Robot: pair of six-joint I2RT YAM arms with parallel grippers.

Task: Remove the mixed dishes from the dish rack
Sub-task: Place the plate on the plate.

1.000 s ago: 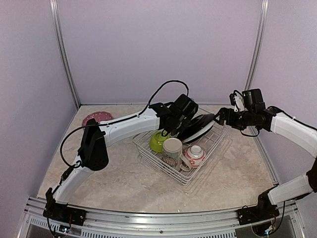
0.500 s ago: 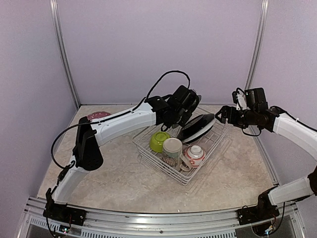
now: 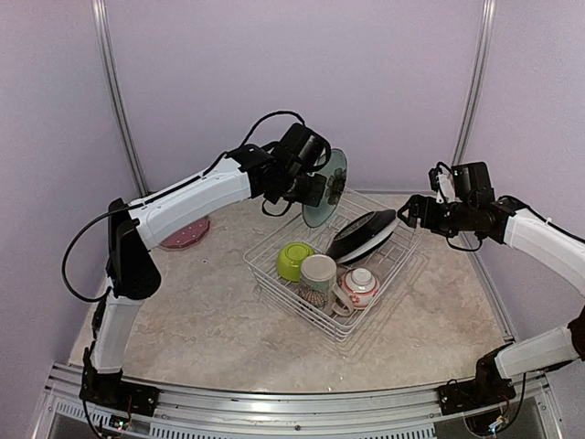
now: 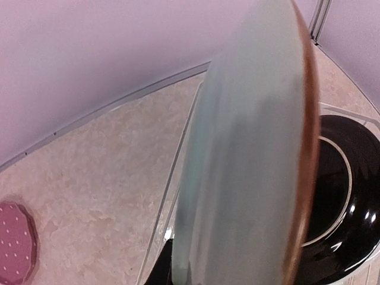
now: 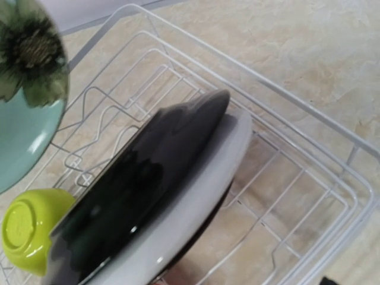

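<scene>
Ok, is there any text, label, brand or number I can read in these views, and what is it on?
No readable text in any view.
On the green plate: a flower picture, no letters.
On the red plate: pale dots only.
On the mug and small bowl: patterns too small to tell whether any is lettering.
On the black plate and rack: no marks seen.

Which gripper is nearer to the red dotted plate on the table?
Left. The left gripper, holding the pale green plate, hangs right of the red dotted plate; the right gripper is farther right, past the white wire dish rack.
</scene>
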